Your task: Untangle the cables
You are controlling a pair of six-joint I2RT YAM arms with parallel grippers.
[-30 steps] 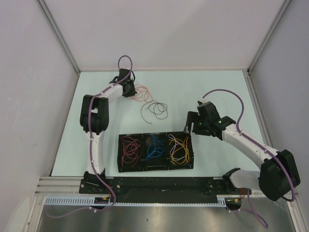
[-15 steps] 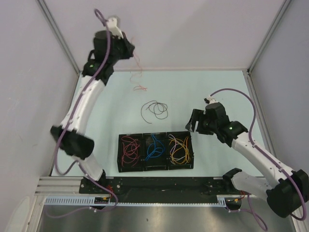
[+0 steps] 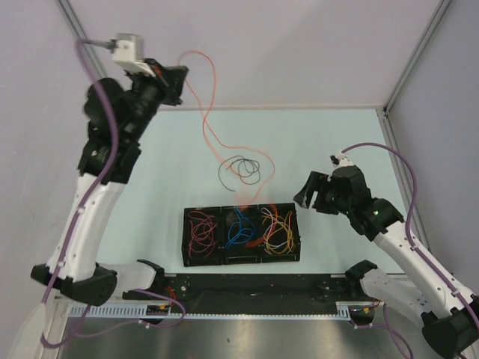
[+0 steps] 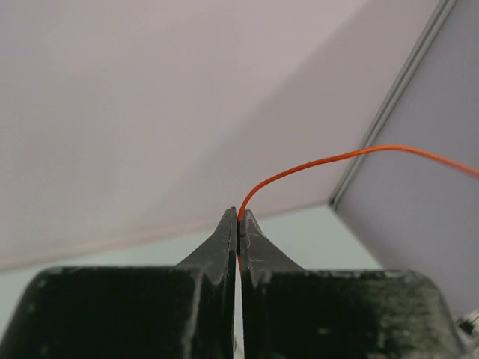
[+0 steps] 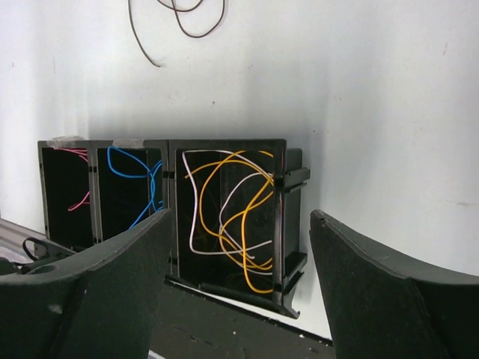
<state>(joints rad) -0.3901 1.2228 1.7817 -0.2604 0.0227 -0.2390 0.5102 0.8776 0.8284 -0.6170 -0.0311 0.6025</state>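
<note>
One orange cable (image 4: 314,162), clamped in the left end effector (image 4: 238,217), held high and trailing down towards the black tray (image 3: 241,261). One brown cable (image 3: 239,169), loose on the tabletop (image 3: 337,142) behind the tray. Tray compartments hold red, blue and yellow-and-white cables. Right end effector (image 5: 239,224): jaws parted wide, beside the tray's right end.

Pale green table (image 3: 329,134), carrying two items.
A black three-compartment tray (image 3: 185,239) is sitting toward the table's near edge, about mid-width. A dark brown cable (image 3: 241,169) is lying loose in open loops on the bare surface just beyond the tray's far side, not touching it; one free end is trailing to the left.
</note>
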